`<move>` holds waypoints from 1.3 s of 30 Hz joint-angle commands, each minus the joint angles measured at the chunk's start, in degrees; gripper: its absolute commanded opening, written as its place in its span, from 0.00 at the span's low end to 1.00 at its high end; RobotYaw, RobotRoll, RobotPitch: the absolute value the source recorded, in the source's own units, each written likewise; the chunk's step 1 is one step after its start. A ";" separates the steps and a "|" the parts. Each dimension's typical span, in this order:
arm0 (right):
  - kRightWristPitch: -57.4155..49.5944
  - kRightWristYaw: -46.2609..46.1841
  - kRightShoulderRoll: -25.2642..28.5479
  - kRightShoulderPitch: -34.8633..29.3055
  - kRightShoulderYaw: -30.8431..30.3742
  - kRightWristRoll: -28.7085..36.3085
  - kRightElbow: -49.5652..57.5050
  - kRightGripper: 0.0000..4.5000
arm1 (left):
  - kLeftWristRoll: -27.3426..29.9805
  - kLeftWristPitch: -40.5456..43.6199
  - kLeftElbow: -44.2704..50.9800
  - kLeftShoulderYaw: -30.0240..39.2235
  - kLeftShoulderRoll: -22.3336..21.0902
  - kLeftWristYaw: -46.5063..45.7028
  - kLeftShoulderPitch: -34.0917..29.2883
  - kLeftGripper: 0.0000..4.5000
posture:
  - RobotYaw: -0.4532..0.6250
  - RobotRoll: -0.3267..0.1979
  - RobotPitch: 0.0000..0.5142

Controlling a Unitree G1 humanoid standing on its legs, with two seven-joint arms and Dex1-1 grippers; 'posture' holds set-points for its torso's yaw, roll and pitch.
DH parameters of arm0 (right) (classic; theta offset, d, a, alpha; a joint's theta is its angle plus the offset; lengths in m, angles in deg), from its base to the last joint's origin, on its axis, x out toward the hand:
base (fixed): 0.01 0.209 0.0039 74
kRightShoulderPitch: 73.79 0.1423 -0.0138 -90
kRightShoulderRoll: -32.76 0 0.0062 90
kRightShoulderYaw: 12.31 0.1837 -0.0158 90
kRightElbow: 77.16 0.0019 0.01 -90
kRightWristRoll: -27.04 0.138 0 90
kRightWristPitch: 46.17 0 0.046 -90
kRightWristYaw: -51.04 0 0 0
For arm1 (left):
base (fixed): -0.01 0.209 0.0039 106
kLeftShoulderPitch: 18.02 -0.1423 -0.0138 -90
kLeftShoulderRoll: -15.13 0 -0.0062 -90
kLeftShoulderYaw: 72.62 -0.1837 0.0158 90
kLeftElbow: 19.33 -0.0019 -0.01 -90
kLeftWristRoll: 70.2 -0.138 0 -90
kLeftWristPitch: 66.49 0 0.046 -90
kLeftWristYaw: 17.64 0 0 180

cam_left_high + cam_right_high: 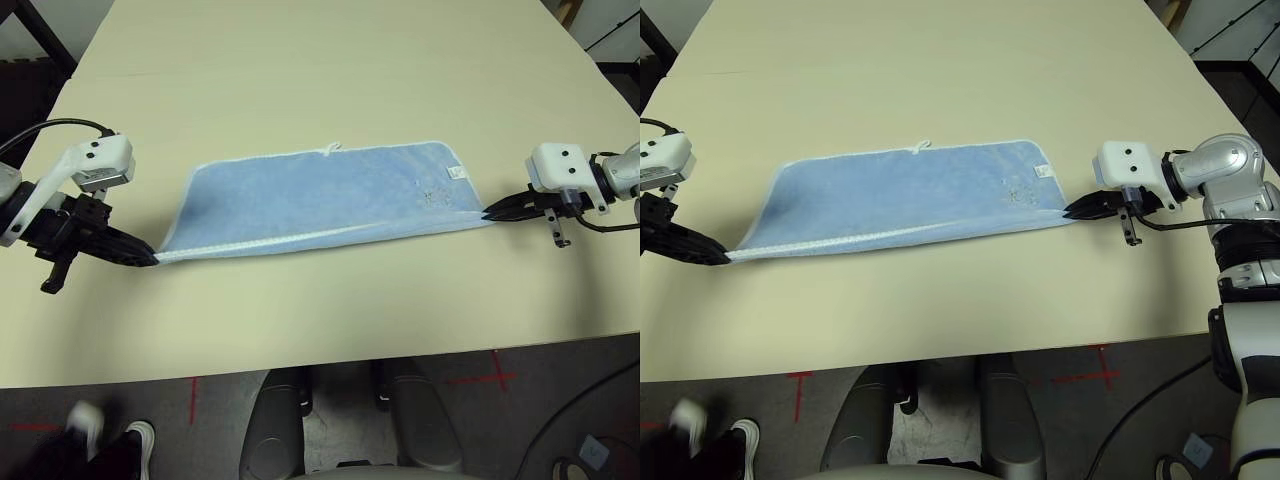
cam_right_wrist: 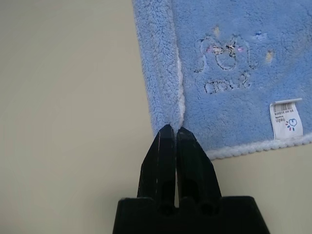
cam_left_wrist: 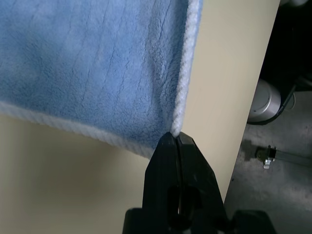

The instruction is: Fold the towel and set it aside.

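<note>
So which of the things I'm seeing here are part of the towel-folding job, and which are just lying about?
Part of the job:
- towel, folded over, lying on the table
- left end effector, shut on the towel's left end
- right end effector, shut on its right end

Just about:
- a person's shoe on the floor
- red floor marks

A broad, pale cream counter (image 1: pixel 330 70) with a smooth matte top spans the view. Below its near edge lies a grey floor (image 1: pixel 560 400) marked with red tape crosses (image 1: pixel 494 378), with black cables (image 1: pixel 1140 405) trailing at the right. A person's black-and-white shoes (image 1: pixel 110 435) stand at the lower left.
</note>
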 commanded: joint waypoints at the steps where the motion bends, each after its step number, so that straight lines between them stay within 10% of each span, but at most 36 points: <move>1: -1.21 0.98 2.16 -0.47 -2.55 0.25 0.50 0.00 | -3.19 -2.34 -2.49 -3.32 0.67 0.33 2.26 0.00 | 0.39 0.62 0.46; 39: -8.44 -34.13 -5.23 11.36 -5.21 -12.46 -17.55 0.00 | -36.89 -23.89 -53.97 3.81 34.93 -16.66 30.32 0.00 | 0.40 0.62 0.46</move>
